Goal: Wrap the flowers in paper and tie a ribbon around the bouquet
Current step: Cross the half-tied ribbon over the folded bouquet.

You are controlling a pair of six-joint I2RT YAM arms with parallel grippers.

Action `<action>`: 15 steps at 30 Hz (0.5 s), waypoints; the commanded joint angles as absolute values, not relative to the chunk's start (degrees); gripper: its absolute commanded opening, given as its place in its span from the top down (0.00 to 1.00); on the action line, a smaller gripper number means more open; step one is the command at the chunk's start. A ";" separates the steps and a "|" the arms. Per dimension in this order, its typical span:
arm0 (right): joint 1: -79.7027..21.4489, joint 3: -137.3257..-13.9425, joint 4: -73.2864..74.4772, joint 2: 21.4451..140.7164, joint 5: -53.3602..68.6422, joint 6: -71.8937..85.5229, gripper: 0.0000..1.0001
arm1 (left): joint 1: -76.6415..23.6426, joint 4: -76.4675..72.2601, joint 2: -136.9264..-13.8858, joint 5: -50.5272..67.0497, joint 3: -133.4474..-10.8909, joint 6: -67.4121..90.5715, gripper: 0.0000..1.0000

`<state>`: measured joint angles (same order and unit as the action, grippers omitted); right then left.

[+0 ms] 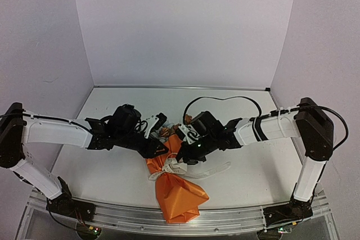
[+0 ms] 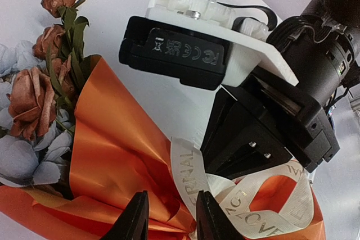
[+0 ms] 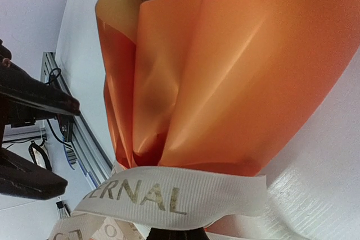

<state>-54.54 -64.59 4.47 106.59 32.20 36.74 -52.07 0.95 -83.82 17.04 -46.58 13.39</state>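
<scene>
At the left wrist, rust flowers (image 2: 31,96) show.

Lettered cream ribbon (image 3: 169,195) bands the gathered orange paper (image 3: 225,82).

Before me a pale lilac back wall (image 1: 180,26) fills the upper frame, flanked by a left wall (image 1: 34,37) and a right wall (image 1: 332,37). The white table (image 1: 112,105) ends in an aluminium rail (image 1: 225,218) at the bottom. The light is soft and even, probably from overhead.

paper (image 2: 112,155): glossy orange | ribbon (image 3: 169,192): cream, gold lettering | flowers (image 2: 28,94): rust, pale blue, green leaves
</scene>
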 commanded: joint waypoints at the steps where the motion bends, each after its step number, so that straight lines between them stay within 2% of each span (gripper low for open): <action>1: -55.03 -64.77 4.81 103.60 30.91 35.28 1.00 | -52.03 1.43 -84.33 20.05 -50.25 12.72 0.68; 9: -55.15 -65.49 4.92 104.00 31.20 35.33 1.00 | -52.03 4.83 -86.39 22.53 -52.07 11.41 0.69; 15: -55.20 -65.33 4.92 103.57 31.03 35.18 1.00 | -52.08 6.66 -87.85 23.30 -53.40 10.28 0.67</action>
